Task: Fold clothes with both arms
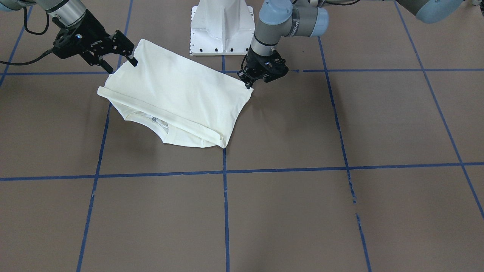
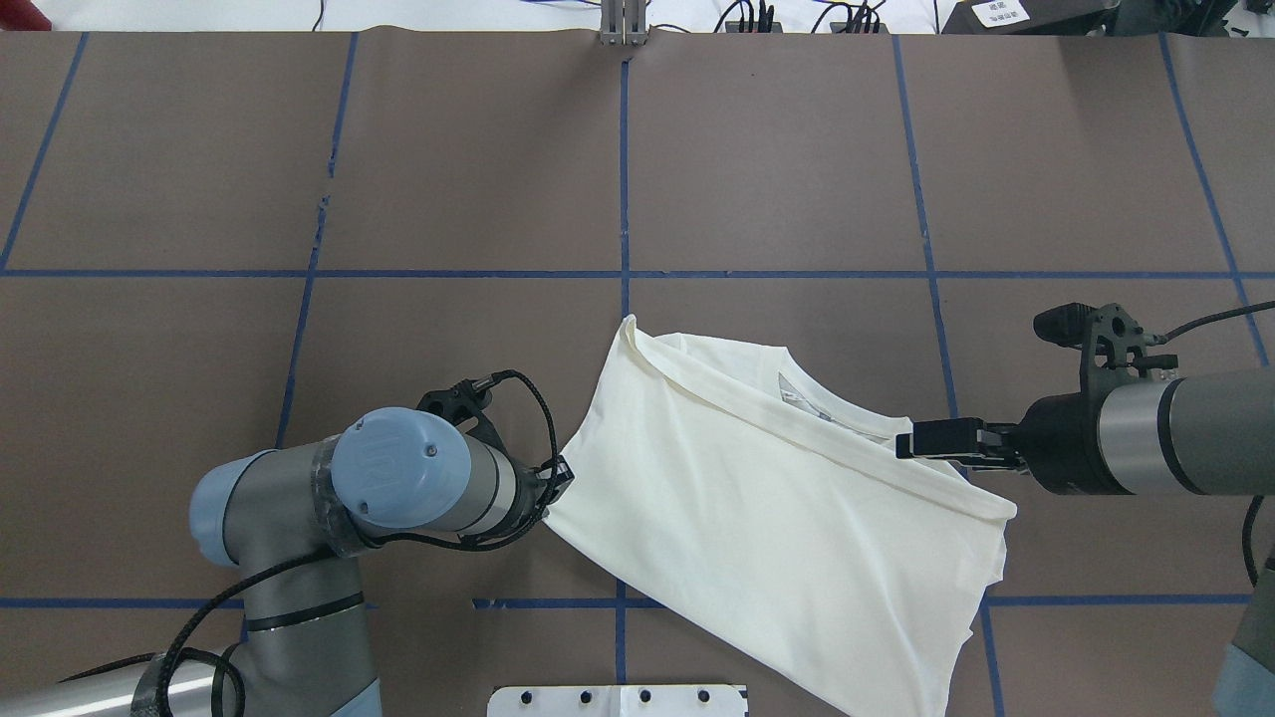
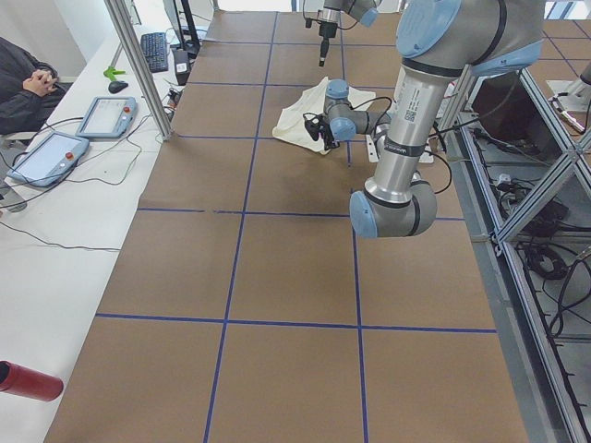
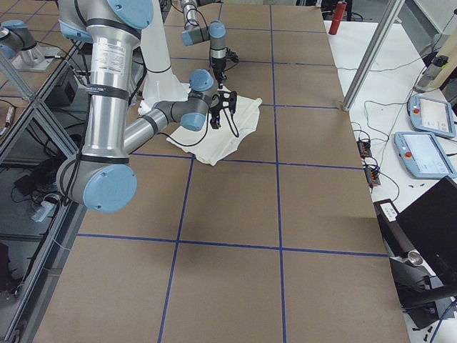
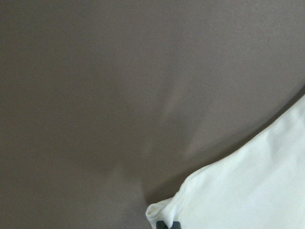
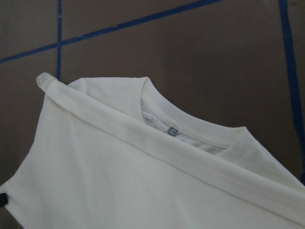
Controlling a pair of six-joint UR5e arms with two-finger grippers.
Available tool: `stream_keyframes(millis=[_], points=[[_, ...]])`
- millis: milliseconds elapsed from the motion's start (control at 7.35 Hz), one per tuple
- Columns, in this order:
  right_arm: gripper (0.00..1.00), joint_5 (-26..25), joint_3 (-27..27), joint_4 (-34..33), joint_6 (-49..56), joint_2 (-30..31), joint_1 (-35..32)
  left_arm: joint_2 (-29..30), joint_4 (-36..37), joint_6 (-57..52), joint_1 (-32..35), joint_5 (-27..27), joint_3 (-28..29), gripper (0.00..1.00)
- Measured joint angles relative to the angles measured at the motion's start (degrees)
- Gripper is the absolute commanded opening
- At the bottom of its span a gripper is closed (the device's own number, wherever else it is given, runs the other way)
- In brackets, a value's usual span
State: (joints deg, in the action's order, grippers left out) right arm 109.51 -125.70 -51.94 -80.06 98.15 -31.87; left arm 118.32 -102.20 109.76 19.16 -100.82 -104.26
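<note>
Your surface (image 2: 797, 149) is one broad brown sheet, ruled into squares by blue tape (image 2: 625, 199). That grid gives you lines to square the garment against.

The left arm (image 2: 299, 518) and the right arm (image 2: 1175, 428) come in from opposite sides. They are set to work the cloth from both ends, which suits a fold that needs two matched grips.

The T-shirt (image 2: 757, 518) lies on the robot's side of the surface, close to the white pedestal (image 1: 223, 26) and mostly towards the robot's right. It sits at an angle to the tape. Its plain cream side is up, so no print shows. It looks partly folded, not finished.

The left hand (image 1: 249, 84) is clamped on the shirt corner nearest it. The wrist view shows that corner bunched at a dark fingertip. I judge it is holding the corner to drag and turn the cloth.

The right hand (image 1: 121, 65) hovers at the opposite edge with its fingers apart, gripping nothing. It is keeping still for now.

A long folded band (image 6: 143, 138), likely the bottom edge folded up, runs over the body just below the collar (image 6: 200, 136). Keep it flat when you lift.

The small label (image 6: 173, 131) inside the neck tells you which end is the top.
</note>
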Motion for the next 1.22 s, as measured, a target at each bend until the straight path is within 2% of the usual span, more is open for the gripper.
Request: stream_keyframes(millis=[272,816,1225], points=[[1.00,0.0,0.0,0.0,0.0,0.0,0.0,1.3,-0.1,-2.2,6.0,0.0,3.5,0.00],[1.00,-0.5,0.2,0.0,0.0,-0.2,0.0,9.8,-8.5,-13.3,19.7,0.0,22.0,0.00],[1.00,-0.6,0.9,0.1,0.0,-0.6,0.1,19.0,-21.0,-17.2,24.0,-0.1,38.3,0.00]])
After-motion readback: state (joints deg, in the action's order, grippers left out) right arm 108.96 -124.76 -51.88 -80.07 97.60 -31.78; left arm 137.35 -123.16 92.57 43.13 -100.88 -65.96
